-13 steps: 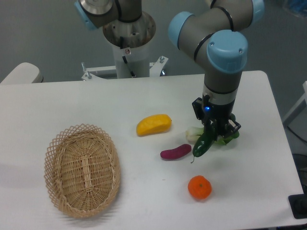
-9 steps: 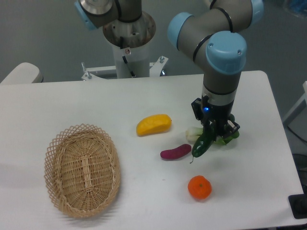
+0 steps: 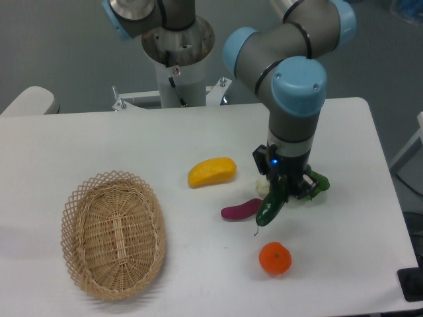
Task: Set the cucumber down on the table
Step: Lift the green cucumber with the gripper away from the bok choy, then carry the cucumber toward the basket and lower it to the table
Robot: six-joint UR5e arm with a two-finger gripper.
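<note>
The wicker basket held nothing. The gripper clasped the cucumber, tilted, right of the purple vegetable. Bare desk lay right of the orange.

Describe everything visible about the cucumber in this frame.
The cucumber is slim, dark green and glossy, with a thin stem tip curling off its lower end. Its upper end is clamped between the jaws of the gripper, so it hangs tilted, lower end toward the left and front. That end sits right beside the purple vegetable and above the orange fruit; whether it touches either the vegetable or the white table cannot be told. The leafy green vegetable lies just behind it.
</note>
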